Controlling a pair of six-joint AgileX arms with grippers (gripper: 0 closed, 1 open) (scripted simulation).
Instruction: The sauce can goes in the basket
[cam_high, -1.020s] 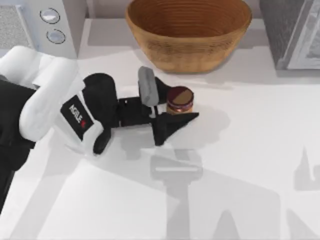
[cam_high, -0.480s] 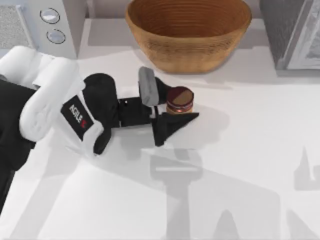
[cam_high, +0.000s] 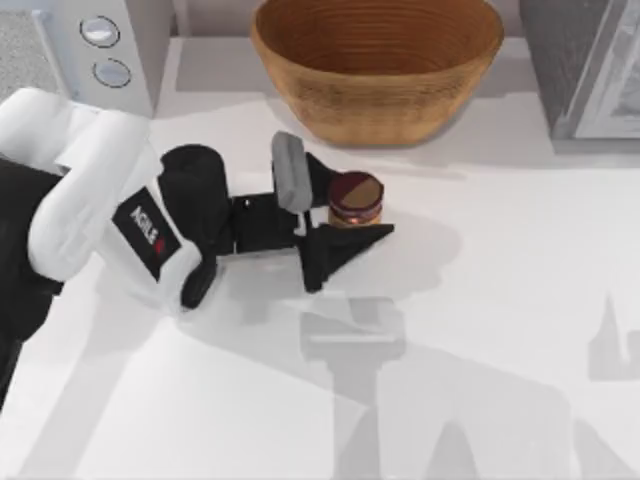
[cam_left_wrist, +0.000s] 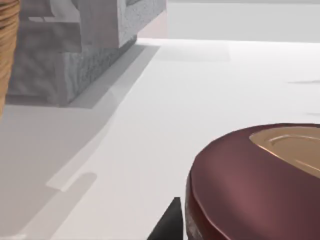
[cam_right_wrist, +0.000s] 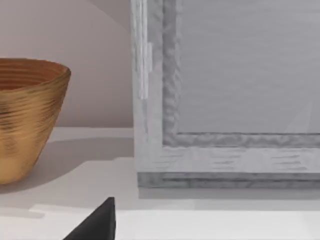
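one squat dark-brown sauce can — round brown lid, orange-red label — clasped by left gripper

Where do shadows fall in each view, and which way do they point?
Top view: the left gripper and sauce can cast soft grey shadows toward the table's near edge and right. Left wrist view: the grey box throws a broad shadow across the white surface. Right wrist view: the basket shades the tabletop beside it.

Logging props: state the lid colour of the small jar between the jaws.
Small dark-brown cylindrical sauce jar: maroon-brown lid with a golden-tan centre, best in the left wrist view.
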